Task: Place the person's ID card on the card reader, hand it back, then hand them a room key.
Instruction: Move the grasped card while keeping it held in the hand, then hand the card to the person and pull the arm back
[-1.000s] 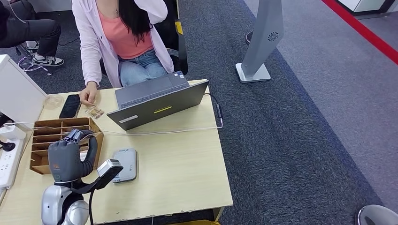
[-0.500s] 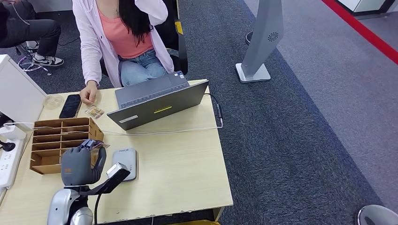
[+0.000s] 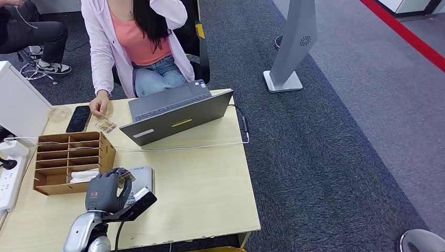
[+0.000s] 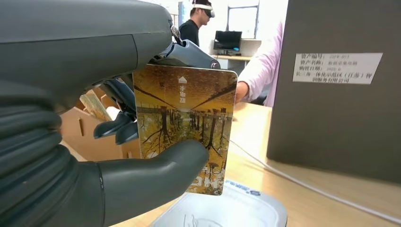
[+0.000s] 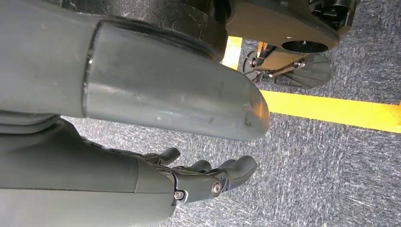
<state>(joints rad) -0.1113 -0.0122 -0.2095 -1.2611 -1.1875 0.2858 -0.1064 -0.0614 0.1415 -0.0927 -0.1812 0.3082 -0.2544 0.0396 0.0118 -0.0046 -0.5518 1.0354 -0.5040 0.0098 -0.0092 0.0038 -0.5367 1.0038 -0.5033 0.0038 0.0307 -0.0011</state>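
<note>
I hold the card in my left hand, pinched between the thick thumb on its printed face and the dark fingers behind it, above the card reader, which lies near the front edge of the desk, beside the wooden organiser. I judge the card thin, light and stiff, with a glossy face that can slip under the thumb, so the hold should remain at its lower part, leaving the far edge free to come down flat on the reader. The face shows yellow autumn trees and a small white arrow with some characters under it, too small for me to read. A white label on the back of the laptop lid has several printed lines, which I also cannot read. My right hand hangs beside the body over the carpet, empty, with the fingers loosely apart
</note>
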